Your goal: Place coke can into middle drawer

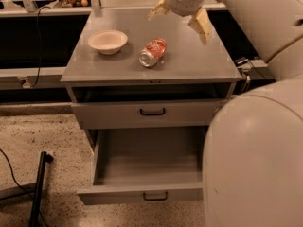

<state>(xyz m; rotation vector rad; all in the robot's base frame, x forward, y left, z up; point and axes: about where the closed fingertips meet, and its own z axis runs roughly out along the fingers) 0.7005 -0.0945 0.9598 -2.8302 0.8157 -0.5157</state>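
While the can (152, 52) lies on its side on the cabinet (199, 65) top, just beside the bowl (108, 41), the gripper (180, 18) hangs above the top's rear, clear of the can, its fingers (201, 25) spread wide with nothing between them. Below the top, the middle drawer (142, 193) stands pulled out, under the closed upper drawer (109, 113).

Bulbous cream-white arm (251, 160); gripper (179, 26) above the cabinet (194, 63) has tan wedge fingers (201, 24).
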